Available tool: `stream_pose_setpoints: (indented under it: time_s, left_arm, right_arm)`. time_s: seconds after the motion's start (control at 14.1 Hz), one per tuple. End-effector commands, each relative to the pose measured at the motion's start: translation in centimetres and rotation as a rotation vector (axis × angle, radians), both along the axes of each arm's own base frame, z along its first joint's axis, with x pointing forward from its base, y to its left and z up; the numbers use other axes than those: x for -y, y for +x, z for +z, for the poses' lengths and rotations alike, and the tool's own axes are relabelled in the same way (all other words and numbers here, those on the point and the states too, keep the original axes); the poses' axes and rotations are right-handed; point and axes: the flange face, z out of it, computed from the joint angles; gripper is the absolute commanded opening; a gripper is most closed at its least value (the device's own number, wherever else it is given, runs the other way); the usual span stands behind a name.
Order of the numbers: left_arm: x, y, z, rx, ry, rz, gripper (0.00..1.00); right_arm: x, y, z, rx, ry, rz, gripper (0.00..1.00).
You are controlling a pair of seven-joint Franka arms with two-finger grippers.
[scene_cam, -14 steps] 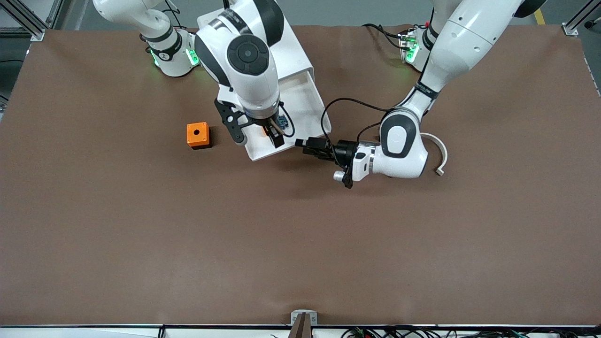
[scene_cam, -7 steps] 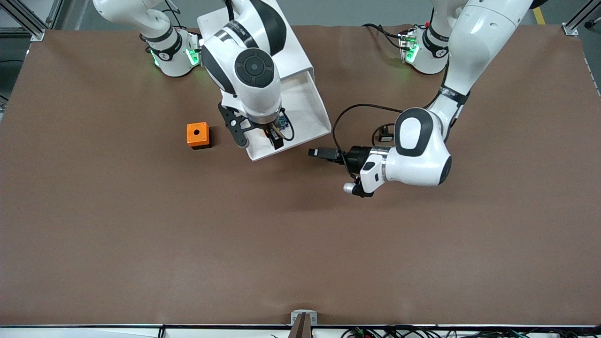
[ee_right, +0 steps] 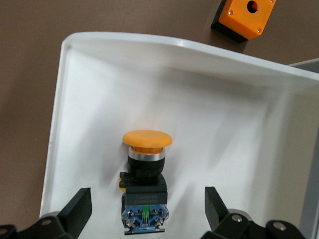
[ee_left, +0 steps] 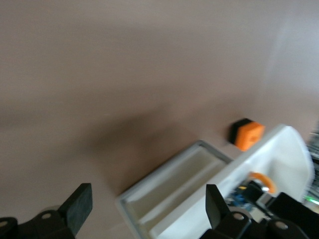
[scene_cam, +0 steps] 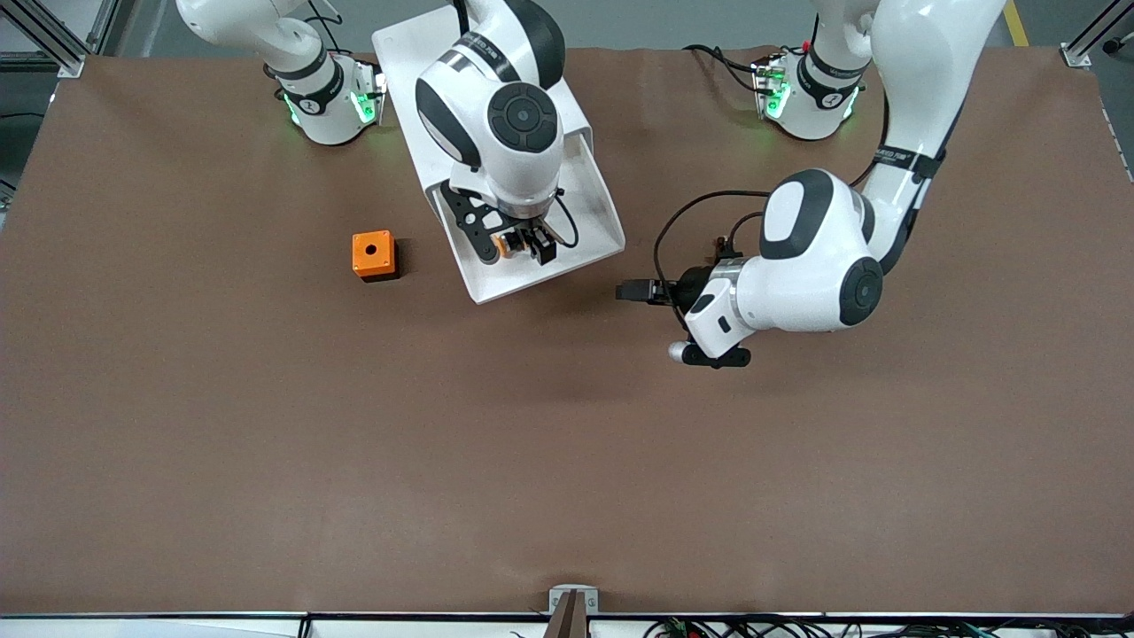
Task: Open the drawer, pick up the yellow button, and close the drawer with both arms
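The white drawer (scene_cam: 595, 213) stands pulled out of its cabinet (scene_cam: 416, 53). The button (ee_right: 146, 179) lies on its side on the drawer floor, with a round orange cap and a black-and-blue body; its cap also shows in the front view (scene_cam: 503, 245). My right gripper (ee_right: 146, 214) is open over the drawer, one finger on each side of the button's blue end, not touching it; it also shows in the front view (scene_cam: 524, 245). My left gripper (scene_cam: 633, 291) is open and empty, high over the table beside the drawer's front, toward the left arm's end. Its wrist view shows the drawer's front wall (ee_left: 164, 186).
An orange box with a black hole (scene_cam: 373, 255) sits on the brown table beside the drawer, toward the right arm's end; it also shows in the right wrist view (ee_right: 244, 17) and the left wrist view (ee_left: 246, 135). The arm bases stand beside the cabinet.
My left gripper has drawn back from the drawer's front corner toward the left arm's end. My right arm has shifted and turned its gripper over the button in the drawer.
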Motion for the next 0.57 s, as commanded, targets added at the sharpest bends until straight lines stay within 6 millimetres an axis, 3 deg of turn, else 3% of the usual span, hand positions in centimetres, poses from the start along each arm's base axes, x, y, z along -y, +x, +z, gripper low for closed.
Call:
stream_pose_setpoints:
  time_s: [0.0, 0.28, 0.5]
  left_arm:
    - [-1.0, 0.9, 2.5, 0.038, 0.149, -0.047, 1.0]
    - [-3.2, 2.3, 5.0, 0.088, 0.266, -0.015, 1.0]
    - [-4.1, 2.8, 6.6, 0.096, 0.358, 0.126, 1.0]
  right_arm:
    - [-0.5, -0.4, -0.7, -0.005, -0.007, -0.006, 1.0]
    - [-0.4, -0.3, -1.1, -0.012, -0.013, -0.006, 0.97]
    - [-0.4, -0.2, -1.2, -0.014, -0.015, -0.007, 0.6]
